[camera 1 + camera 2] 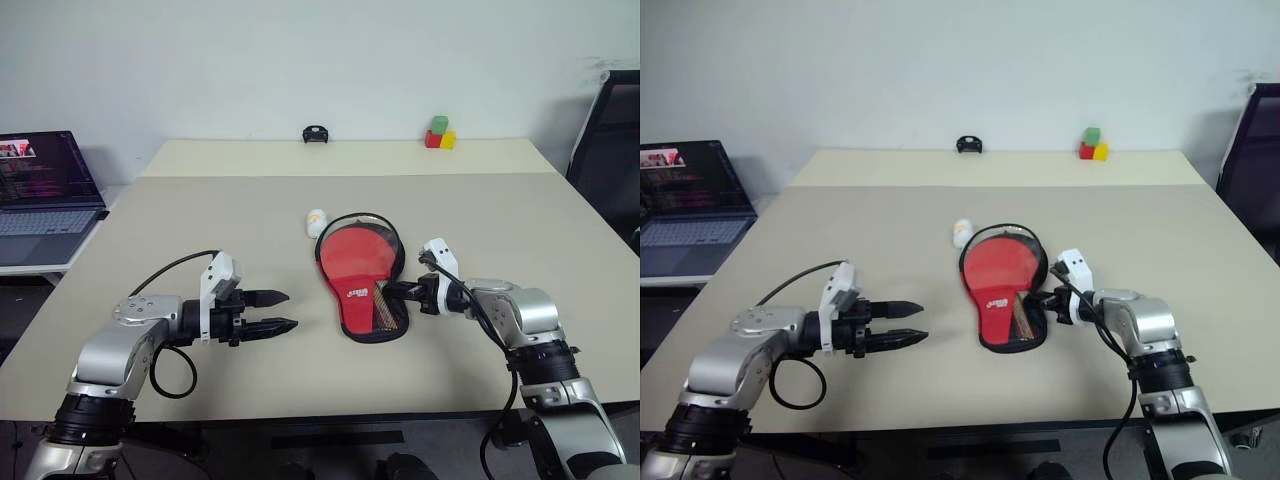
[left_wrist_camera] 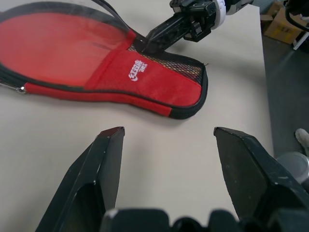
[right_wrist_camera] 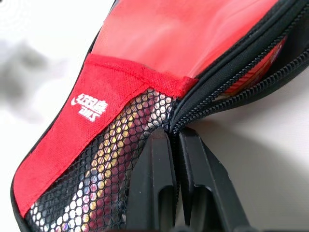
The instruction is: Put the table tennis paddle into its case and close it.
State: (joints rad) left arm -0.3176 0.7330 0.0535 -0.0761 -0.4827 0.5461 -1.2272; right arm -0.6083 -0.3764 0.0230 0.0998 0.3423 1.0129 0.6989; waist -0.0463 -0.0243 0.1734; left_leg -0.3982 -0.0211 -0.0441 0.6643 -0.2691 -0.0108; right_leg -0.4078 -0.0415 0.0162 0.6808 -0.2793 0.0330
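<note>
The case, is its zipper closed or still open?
Open: on the case the zipper edges gape apart, above the shut right gripper.

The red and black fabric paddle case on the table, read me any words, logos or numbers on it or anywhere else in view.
White logo on the red fabric paddle case: stylised characters, not legible as words.
Screen of the open laptop at the table's left: text too small to read.
Nothing else carries readable writing.

The case was red with a white logo, black mesh and a black zipper edge. The table was beige. Green, red and yellow blocks sat far off; a small, perhaps white, object lay nearby.
</note>
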